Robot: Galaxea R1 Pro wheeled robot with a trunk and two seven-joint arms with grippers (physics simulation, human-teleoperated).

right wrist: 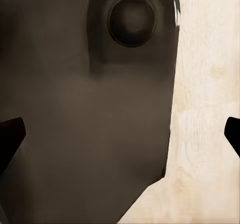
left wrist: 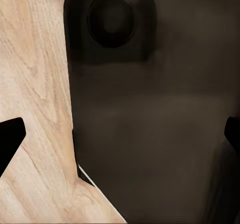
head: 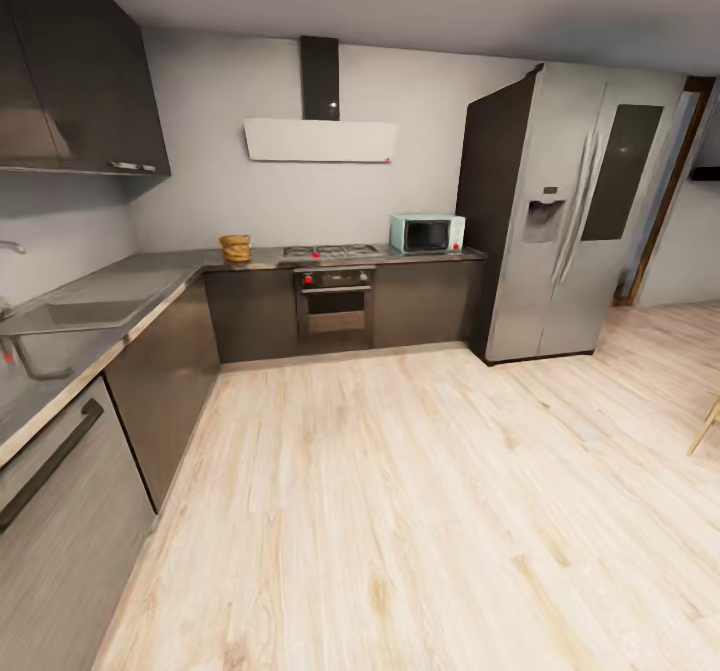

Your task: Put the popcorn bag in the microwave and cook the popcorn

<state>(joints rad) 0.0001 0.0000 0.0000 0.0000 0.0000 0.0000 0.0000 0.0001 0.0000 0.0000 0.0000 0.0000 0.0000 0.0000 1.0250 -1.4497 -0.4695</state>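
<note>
The tan-yellow popcorn bag [head: 236, 248] stands on the grey countertop [head: 150, 276] near its far corner, left of the hob. The pale mint-blue microwave [head: 427, 233] sits further right on the same worktop, its dark door shut, beside the fridge. Both are far across the wooden floor from me. In the left wrist view, my left gripper [left wrist: 120, 134] is open, its dark fingertips [left wrist: 10, 139] at the picture's sides, over the robot's dark base and floor. My right gripper [right wrist: 120, 134] is open too, with nothing between its fingers.
A built-in oven [head: 334, 303] with a hob [head: 330, 250] stands between bag and microwave. A steel fridge [head: 570, 216] stands at the right. A sink [head: 60, 326] and dishwasher front [head: 60, 521] line the left run. Light wooden floor [head: 420, 511] stretches ahead.
</note>
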